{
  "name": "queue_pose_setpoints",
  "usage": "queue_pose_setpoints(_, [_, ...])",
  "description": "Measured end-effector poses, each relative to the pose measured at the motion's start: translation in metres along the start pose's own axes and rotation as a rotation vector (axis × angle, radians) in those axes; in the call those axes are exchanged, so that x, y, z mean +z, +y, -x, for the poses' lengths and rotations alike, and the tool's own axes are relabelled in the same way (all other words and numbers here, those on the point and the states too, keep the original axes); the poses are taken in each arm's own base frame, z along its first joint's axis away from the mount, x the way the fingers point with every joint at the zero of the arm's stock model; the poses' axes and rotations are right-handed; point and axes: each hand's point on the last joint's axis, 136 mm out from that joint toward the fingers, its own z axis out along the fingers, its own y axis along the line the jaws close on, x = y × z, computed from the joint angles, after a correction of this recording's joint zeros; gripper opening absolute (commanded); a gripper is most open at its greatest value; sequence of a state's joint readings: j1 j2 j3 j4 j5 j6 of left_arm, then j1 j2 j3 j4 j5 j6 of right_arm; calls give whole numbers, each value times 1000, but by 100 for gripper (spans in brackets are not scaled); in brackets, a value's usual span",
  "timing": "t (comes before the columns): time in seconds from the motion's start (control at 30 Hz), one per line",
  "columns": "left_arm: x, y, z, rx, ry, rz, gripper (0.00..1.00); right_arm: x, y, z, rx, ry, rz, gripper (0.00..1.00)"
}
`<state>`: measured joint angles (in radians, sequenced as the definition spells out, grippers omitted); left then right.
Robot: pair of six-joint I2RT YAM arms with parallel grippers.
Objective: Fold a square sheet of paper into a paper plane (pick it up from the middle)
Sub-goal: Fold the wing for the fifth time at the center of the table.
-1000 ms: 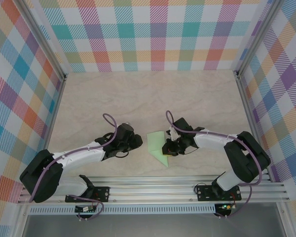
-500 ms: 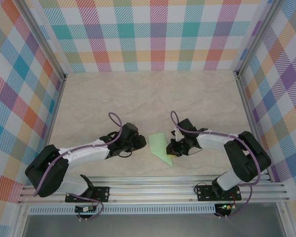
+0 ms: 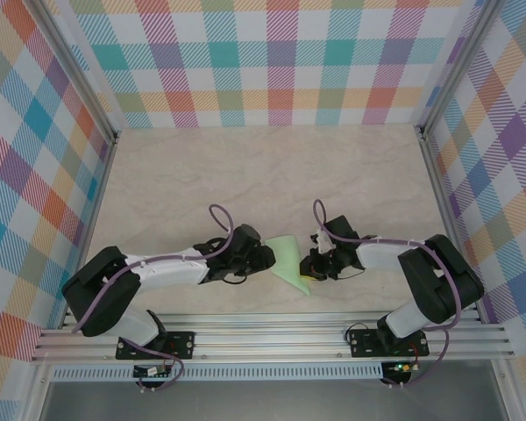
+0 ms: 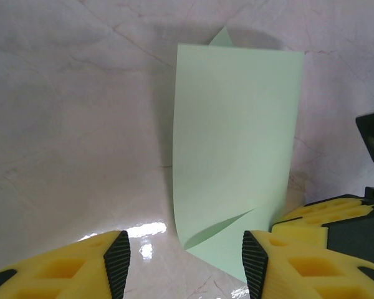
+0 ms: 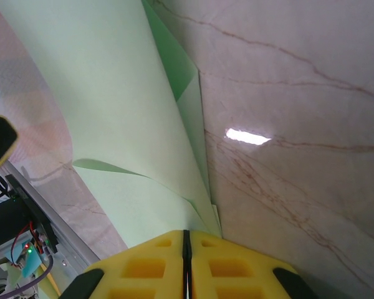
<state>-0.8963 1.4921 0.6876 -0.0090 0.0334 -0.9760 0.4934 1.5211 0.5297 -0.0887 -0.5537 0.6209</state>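
Mint-green, the part-folded sheet of paper (image 3: 286, 255) lies on the table (image 3: 245, 175) between both grippers. The right gripper (image 5: 186, 240), at its 4 o'clock, is clamped on its edge. The left gripper (image 4: 186, 265), at its 9 o'clock, stands half-parted.

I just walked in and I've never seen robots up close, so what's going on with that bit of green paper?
Two robot arms are working on a thin pale mint-green sheet of paper, already partly folded, which lies on the marbled beige table between them. The right gripper is shut on one edge of the sheet. The left gripper is open, with the sheet just ahead between its yellow fingers, not closed on it. It is not yet a finished plane.
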Motion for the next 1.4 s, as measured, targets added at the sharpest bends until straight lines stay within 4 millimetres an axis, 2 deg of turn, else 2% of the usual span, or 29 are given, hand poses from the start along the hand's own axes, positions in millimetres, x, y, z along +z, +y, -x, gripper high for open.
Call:
queue_pose_setpoints(0.17, [11, 2, -15, -55, 26, 21, 53, 0, 0, 0, 1, -4, 17, 10])
queue_pose_setpoints(0.3, [17, -4, -20, -89, 23, 6, 47, -1, -1, 1, 1, -8, 30, 10])
queue_pose_setpoints(0.6, [24, -5, -21, -132, 16, 5, 44, -1, -1, 1, -1, -13, 42, 11])
queue_pose_setpoints(0.83, [25, -5, -21, -145, 11, 5, 37, -2, -1, 1, -1, -18, 52, 11])
queue_pose_setpoints(1.0, [27, -7, -21, -148, -1, -1, 38, -3, -2, 2, 5, -22, 52, 11])
queue_pose_setpoints(1.4, [27, -28, -21, -142, -13, -75, 37, -5, -3, 3, 14, -26, 58, 11])
